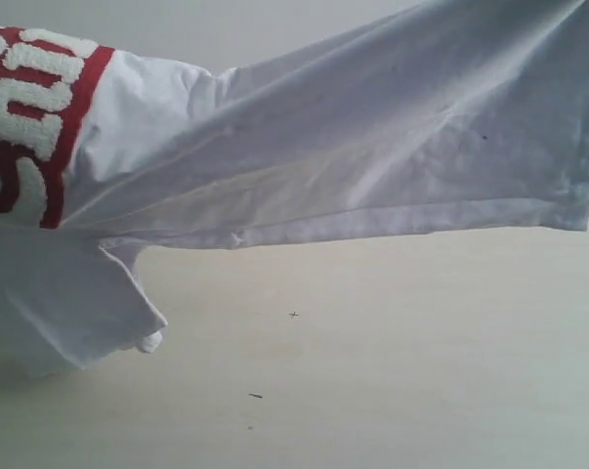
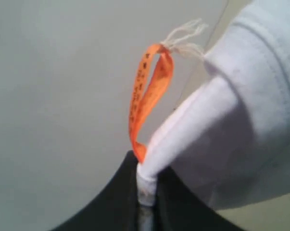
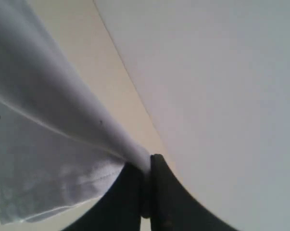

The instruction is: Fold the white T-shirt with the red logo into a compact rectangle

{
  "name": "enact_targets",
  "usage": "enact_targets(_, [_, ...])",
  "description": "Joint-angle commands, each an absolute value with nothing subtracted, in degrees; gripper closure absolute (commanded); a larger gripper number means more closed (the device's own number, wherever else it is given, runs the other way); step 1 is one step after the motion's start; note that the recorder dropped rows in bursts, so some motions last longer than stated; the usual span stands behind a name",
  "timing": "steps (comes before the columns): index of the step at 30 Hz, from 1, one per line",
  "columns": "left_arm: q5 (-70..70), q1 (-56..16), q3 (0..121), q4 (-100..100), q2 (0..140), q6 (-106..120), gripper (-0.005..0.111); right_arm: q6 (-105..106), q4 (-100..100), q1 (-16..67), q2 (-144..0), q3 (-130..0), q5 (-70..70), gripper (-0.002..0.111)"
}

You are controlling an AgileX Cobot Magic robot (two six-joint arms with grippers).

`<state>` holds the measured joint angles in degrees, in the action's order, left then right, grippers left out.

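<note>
The white T-shirt (image 1: 372, 147) hangs stretched in the air above the pale table, filling the upper part of the exterior view. Its red logo (image 1: 25, 127) with fuzzy white letters shows at the far left, and a sleeve (image 1: 69, 303) droops below it. Neither gripper shows in the exterior view. In the left wrist view my left gripper (image 2: 145, 185) is shut on the ribbed collar (image 2: 193, 125), right beside the orange neck tag (image 2: 147, 91). In the right wrist view my right gripper (image 3: 147, 168) is shut on a bunched edge of the shirt (image 3: 48, 144) near its hem.
The light wooden table (image 1: 392, 371) lies under the hanging cloth, with a few small dark specks (image 1: 255, 396) on it. A plain grey wall (image 1: 226, 29) stands behind.
</note>
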<state>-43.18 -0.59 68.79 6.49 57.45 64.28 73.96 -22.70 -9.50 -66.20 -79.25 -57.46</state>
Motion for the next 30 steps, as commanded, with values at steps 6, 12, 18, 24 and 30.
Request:
enact_targets(6, [-59.06,-0.71,69.97,5.11,71.18,61.45,0.107,64.6,-18.59,-9.64,-77.32,-79.84,-69.96,0.108])
enact_targets(12, [-57.29,-0.58,69.97,8.18,86.8,63.04,0.107,61.24,-18.16,-9.64,-91.38,-80.23,-69.96,0.108])
enact_targets(18, [-32.49,-0.58,69.97,14.69,100.24,62.25,0.107,58.57,-8.47,-9.64,-106.78,-84.81,-60.25,0.108])
enact_targets(24, [-4.6,0.02,69.97,16.26,109.8,58.06,0.101,54.61,-10.71,-9.64,-115.39,-85.73,-31.17,0.106])
enact_targets(30, [13.69,2.12,69.97,15.9,114.77,58.19,0.052,55.4,-11.36,-9.64,-118.6,-85.73,-13.71,0.078])
